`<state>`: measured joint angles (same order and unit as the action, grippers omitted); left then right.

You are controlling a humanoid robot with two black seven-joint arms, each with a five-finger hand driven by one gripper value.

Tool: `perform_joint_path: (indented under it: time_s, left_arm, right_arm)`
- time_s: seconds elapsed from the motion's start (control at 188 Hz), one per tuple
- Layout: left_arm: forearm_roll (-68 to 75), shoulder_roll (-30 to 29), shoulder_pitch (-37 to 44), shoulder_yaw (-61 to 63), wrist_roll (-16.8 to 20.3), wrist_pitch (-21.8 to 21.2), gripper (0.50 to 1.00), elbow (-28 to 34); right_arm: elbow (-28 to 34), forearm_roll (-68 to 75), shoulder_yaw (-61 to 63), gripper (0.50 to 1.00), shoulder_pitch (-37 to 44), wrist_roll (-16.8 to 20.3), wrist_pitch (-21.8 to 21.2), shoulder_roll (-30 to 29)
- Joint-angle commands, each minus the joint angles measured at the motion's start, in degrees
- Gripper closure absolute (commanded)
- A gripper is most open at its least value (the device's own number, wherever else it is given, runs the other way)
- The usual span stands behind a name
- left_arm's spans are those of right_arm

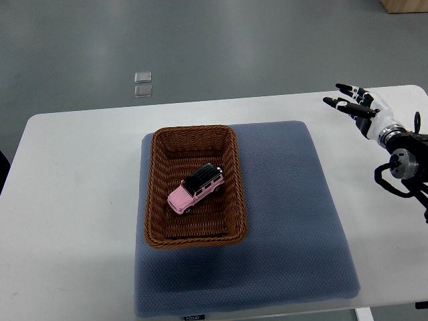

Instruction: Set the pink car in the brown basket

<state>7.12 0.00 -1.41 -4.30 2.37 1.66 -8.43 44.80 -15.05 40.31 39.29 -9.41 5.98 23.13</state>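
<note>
1. The small pink toy car with a black roof (196, 190) lies inside the brown woven wicker basket (155, 200), its long axis diagonal.
2. The right hand (354, 105), fingers spread and empty, hovers well apart, up and to the right of the car.

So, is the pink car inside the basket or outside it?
Inside. The pink car stands on its wheels on the brown basket floor, within the rim.
</note>
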Motion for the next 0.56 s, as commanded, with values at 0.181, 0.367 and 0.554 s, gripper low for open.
perform_joint_path:
  time_s: [0.181,0.367,0.554]
  left_arm:
    - [0.0,0.0,0.0,0.09,0.0,0.01,0.5,-0.09]
    - [0.0,0.0,-0.09,0.17,0.0,0.01,0.5,-0.09]
    - [0.0,0.0,-0.09,0.17,0.0,0.01,0.5,-0.18]
  right_arm:
    - [-0.07,0.02,1.52,0.583,0.18,0.0,-0.18,-0.01]
    - [-0.07,0.02,1.61,0.583,0.26,0.0,-0.18,-0.01]
    - [0.02,0.02,1.7,0.583,0.18,0.0,-0.36,-0.19]
